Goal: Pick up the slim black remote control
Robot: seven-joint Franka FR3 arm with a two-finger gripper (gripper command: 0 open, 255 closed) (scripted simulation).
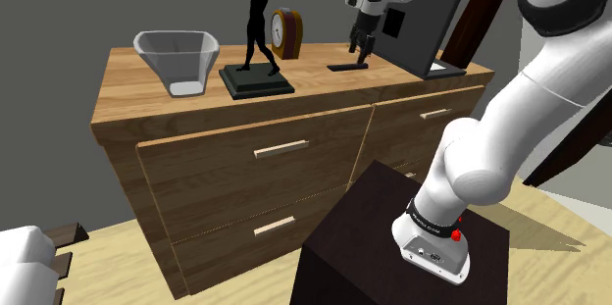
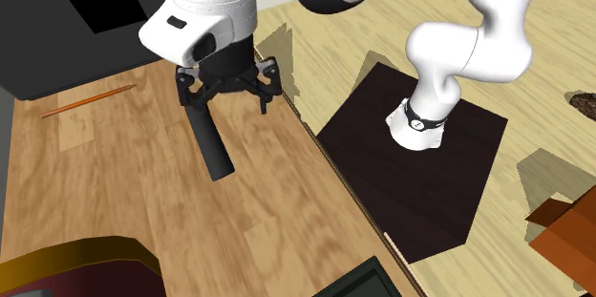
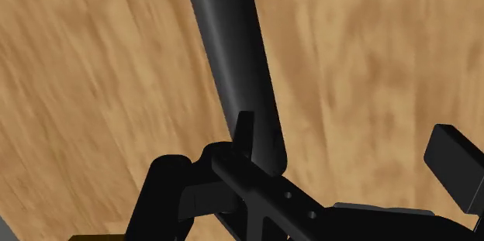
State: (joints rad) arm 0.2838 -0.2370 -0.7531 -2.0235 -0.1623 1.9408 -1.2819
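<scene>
Starting at the second exterior view's left, a thin orange pencil (image 2: 86, 101) lies on the wooden dresser's worktop (image 2: 115, 200), well apart from the work and no worry to me. Next comes the slim black remote control (image 2: 212, 142), a long rounded bar lying flat on the worktop. One end sits under the all-black two-finger gripper (image 2: 226, 99) and the rest runs out away from it. The gripper is spread wide and low over that end, and I can't see it touching anything.

My worry is alignment. In the wrist view the remote (image 3: 233, 46) runs close beside one finger (image 3: 244, 127) while the other finger (image 3: 454, 162) stands well off, so the bar is not centred in the gripper (image 3: 349, 146). If I descend like this, the near finger may land on the remote's top rather than beside it. On closing, that finger would also shove the bar sideways over the smooth wood before the far one meets it. I'd be gripping near the end too, so I judge the long free part could sag or swivel once lifted, and the rounded sides may slip.

Further right, the worktop's edge lies near the gripper, and a hard shove could send the remote toward it. In the shoulder view a tall dark grey panel (image 1: 417, 28) leans just behind the gripper (image 1: 361, 46), so a wide correction risks knocking it.
</scene>
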